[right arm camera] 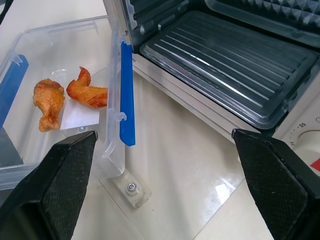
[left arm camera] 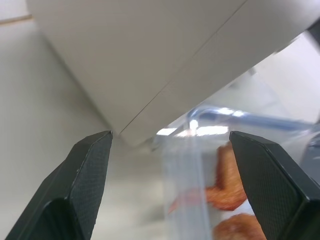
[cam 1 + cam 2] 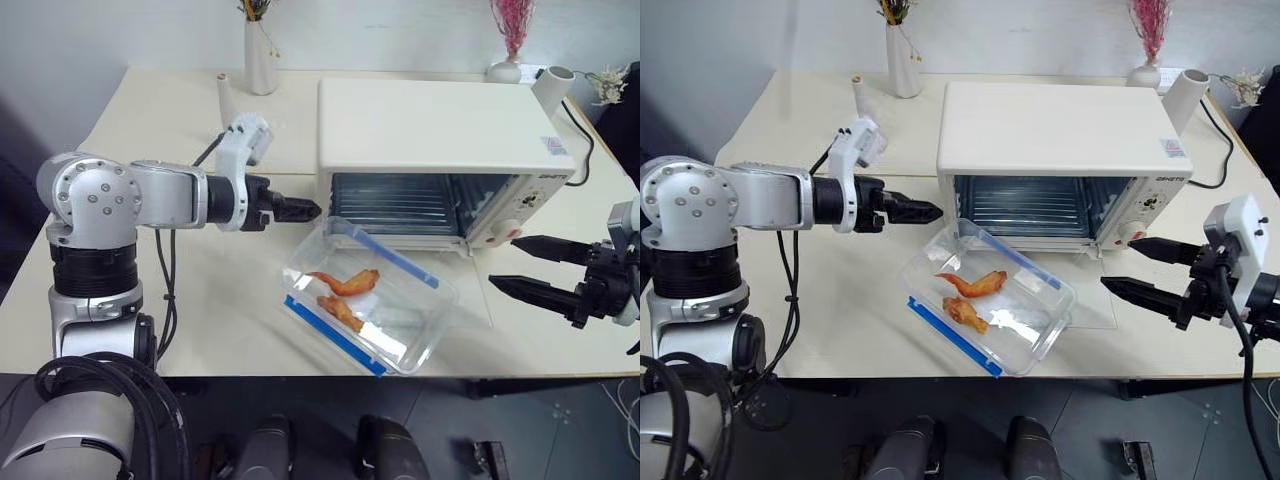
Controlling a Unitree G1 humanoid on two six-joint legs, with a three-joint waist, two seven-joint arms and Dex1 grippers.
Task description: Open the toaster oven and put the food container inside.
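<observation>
Toaster oven (image 3: pixel 440 130) door down, step 1 done; food container (image 3: pixel 368 295) sits on the glass door at oven's 6 o'clock, not inside yet; left gripper (image 3: pixel 300 209) & right gripper (image 3: pixel 530 268) both wide, empty.

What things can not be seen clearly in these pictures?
- Oven: the markings around its knobs are too small to read in the head views.
- Oven door: its glass is clear, so in the head views the box hides most of it.
- Back of the oven's inside: dark in the head views, cut off by the edge in the right wrist view.
- Box: blurred in the left wrist view, partly behind the left hand's finger.
</observation>
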